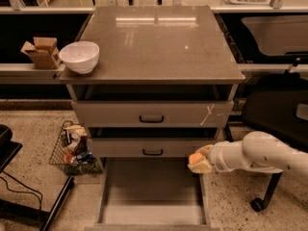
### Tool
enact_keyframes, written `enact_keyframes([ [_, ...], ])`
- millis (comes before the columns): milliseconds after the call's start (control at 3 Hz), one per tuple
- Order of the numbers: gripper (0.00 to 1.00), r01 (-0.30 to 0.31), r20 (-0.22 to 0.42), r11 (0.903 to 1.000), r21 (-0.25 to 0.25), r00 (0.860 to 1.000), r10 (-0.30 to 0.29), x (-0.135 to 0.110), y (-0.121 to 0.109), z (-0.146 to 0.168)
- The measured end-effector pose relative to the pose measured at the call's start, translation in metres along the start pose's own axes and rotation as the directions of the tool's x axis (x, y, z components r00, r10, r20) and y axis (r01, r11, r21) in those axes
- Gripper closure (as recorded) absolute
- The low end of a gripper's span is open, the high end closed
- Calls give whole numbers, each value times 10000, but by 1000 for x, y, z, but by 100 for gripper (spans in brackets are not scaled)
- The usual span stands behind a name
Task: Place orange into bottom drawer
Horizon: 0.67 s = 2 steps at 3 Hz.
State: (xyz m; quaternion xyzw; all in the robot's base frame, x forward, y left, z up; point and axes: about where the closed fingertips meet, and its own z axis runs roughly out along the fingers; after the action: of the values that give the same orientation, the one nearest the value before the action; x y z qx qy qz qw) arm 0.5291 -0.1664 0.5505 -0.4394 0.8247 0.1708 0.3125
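My gripper [199, 161] reaches in from the right on a white arm and is shut on the orange [196, 159], a small pale-orange fruit. It hovers just above the right side wall of the bottom drawer [151, 189], near its back end. The bottom drawer is pulled out, a long grey tray with a bare flat floor. The orange is partly covered by the fingers.
Two upper grey drawers with black handles [151, 119] are closed. A white bowl [80, 57] sits at the cabinet top's left edge, beside a cardboard box [42, 51]. A wire basket [72, 146] stands on the floor left. An office chair [276, 114] is at right.
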Motion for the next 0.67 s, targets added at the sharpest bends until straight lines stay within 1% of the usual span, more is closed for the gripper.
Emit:
enact_keyframes([
  [333, 100, -1119, -177, 9915, 662, 9934, 1133, 43, -19, 37],
  [667, 100, -2302, -278, 9705, 718, 9722, 2326, 84, -29, 75],
])
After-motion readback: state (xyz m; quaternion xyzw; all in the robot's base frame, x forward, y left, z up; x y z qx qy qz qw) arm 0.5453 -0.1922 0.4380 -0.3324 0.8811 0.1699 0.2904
